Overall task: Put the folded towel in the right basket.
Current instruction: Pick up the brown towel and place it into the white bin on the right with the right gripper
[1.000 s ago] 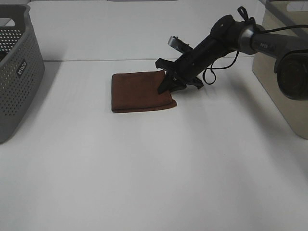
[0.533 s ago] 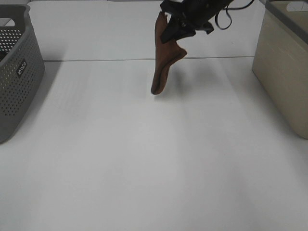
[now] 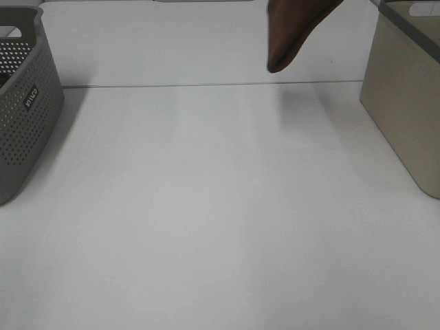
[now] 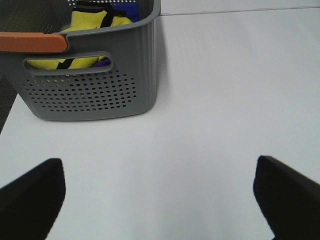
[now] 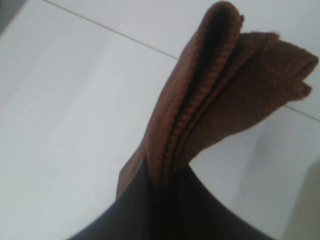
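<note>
Your white desk ran between a grey basket and the beige right basket in the high view, where the folded towel hung in the air, left of that basket. In the left wrist view your left tool gaped wide, holding nothing. In the right wrist view your right tool was clamped on the towel's folds: mid-carry, I judge, so next you needed to travel over the right basket before releasing.

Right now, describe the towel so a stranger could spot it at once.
Over the white table, between the grey basket at left and the beige basket at right, look high, nearer the beige one. The towel hangs there, pinched in the right gripper: the only brown thing, and the only one off the table.
</note>
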`<state>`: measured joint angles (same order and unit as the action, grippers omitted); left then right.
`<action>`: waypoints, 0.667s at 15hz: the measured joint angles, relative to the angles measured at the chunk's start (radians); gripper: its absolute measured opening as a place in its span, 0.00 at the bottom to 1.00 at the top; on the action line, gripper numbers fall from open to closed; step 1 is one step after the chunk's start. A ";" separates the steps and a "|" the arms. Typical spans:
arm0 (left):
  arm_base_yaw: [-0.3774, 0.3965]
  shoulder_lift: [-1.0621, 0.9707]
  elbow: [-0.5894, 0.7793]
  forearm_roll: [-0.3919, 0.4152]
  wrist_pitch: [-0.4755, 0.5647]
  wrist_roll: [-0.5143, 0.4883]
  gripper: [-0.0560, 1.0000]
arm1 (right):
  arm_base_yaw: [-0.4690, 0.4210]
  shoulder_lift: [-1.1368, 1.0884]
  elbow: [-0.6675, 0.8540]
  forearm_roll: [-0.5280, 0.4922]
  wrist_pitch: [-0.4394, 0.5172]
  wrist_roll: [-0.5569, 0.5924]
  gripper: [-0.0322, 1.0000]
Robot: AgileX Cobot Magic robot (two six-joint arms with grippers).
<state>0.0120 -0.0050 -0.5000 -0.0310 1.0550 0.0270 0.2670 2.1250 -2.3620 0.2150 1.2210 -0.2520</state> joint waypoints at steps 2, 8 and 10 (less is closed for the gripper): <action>0.000 0.000 0.000 0.000 0.000 0.000 0.97 | -0.001 -0.060 0.000 -0.097 0.001 0.016 0.10; 0.000 0.000 0.000 0.000 0.000 0.000 0.97 | -0.247 -0.188 0.000 -0.044 0.001 0.040 0.10; 0.000 0.000 0.000 0.000 0.000 0.000 0.97 | -0.385 -0.205 0.008 0.006 0.001 0.041 0.10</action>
<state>0.0120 -0.0050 -0.5000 -0.0310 1.0550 0.0270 -0.1180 1.9200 -2.3540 0.2210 1.2220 -0.2110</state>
